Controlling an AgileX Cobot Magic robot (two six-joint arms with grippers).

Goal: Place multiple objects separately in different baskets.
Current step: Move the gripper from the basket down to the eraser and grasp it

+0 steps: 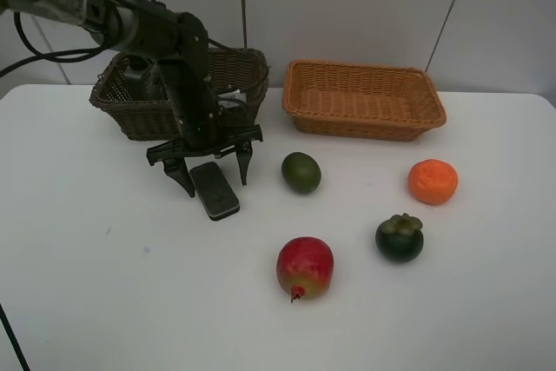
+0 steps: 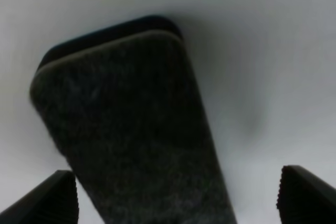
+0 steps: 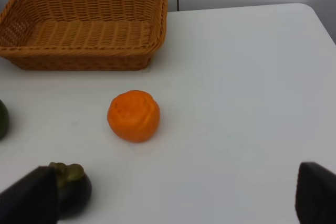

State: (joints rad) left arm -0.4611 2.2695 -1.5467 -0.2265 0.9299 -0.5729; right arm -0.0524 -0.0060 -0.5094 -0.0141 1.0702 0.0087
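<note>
The left gripper (image 1: 215, 181) straddles the eraser (image 1: 217, 195), jaws apart. The right gripper (image 3: 173, 198) also stands wide, high above the table.

Pretty clearly my lab test bench here, a staged robot setup. Plain white table (image 1: 87, 301), bare grey panelled wall (image 1: 365, 6) right behind it, and black cables (image 1: 39, 52) looping loose off my left arm (image 1: 165, 32).

On the white table (image 3: 236, 77), orange (image 3: 133, 115) between tan basket (image 3: 84, 59) and mangosteen (image 3: 73, 190), hand (image 3: 173, 196) with fingers (image 3: 31, 198) wide apart
</note>
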